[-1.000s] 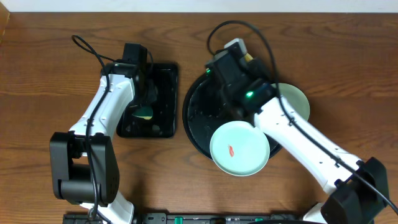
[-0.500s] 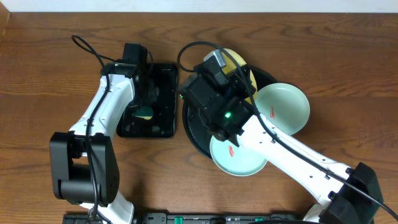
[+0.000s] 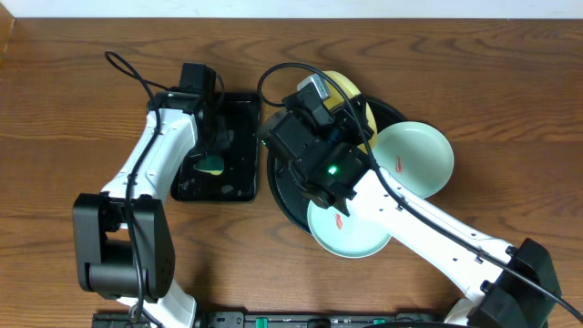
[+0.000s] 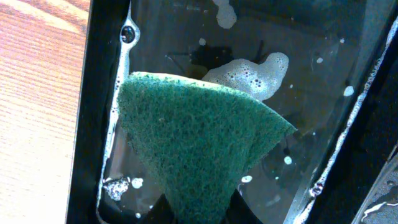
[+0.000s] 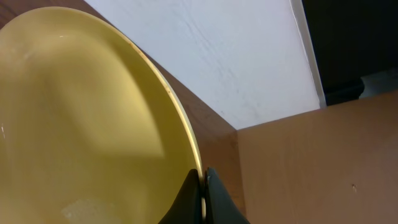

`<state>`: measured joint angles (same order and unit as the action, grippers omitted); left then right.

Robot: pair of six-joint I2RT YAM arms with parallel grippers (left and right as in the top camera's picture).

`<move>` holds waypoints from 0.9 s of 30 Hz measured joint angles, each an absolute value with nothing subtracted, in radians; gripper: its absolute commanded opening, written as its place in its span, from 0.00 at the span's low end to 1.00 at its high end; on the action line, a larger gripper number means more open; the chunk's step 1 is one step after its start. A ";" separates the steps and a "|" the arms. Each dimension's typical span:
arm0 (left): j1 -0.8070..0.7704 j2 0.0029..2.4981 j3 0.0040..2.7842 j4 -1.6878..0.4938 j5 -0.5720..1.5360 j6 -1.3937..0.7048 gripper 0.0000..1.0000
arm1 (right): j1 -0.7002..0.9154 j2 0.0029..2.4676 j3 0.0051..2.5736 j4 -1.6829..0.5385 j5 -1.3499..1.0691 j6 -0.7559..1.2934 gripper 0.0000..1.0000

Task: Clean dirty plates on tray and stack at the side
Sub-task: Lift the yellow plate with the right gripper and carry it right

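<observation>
My right fingers (image 5: 209,190) are clenched on the rim of the yellow plate (image 5: 93,124), one on each face of its thin edge. Seen from overhead, the plate sits tilted at the upper centre of the frame, over the far edge of the round tray (image 3: 282,178). The two mint plates (image 3: 419,146) lie flat, one at the right edge of the tray and one at its lower edge, each with a red smear near the middle.

My left fingers (image 3: 211,146) hang over the small tray (image 4: 102,124) at the left. The sponge (image 4: 193,149) narrows toward the bottom of the wrist frame as if pinched. The fingertips themselves show at the bottom edge of that frame, grasping it. Foam (image 4: 249,71) floats in the water behind it.

I judge the step to be presenting the yellow plate for a scrub. My grip is only an edge pinch, so the plate can pivot. I should turn its hollow face toward the left side and hold it low over the round tray so that drips land there, not on the wooden surface (image 3: 73,55). The sponge ought to come up wet and press lightly. Strokes should run toward my pinch, not across it, or the plate could be levered out.
</observation>
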<state>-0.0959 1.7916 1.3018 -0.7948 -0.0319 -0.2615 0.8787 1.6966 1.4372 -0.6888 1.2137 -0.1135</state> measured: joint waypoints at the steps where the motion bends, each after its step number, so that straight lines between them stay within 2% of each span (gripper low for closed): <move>1: -0.096 1.792 1.302 -0.795 -0.032 -0.262 0.08 | 0.879 1.696 1.437 -0.689 1.214 -0.113 0.01; 6: -0.096 1.792 1.302 -0.795 -0.032 -0.262 0.08 | 0.866 1.696 1.437 -0.694 1.194 -0.054 0.01; 11: -0.096 1.792 1.302 -0.795 -0.031 -0.262 0.08 | 0.744 1.696 1.437 -0.743 1.005 0.077 0.01; 21: -0.096 1.792 1.302 -0.795 -0.031 -0.262 0.08 | 0.251 1.643 1.443 -0.865 0.345 0.281 0.01; 27: -0.096 1.792 1.302 -0.795 -0.031 -0.262 0.08 | -0.128 1.594 1.464 -0.926 -0.009 0.334 0.01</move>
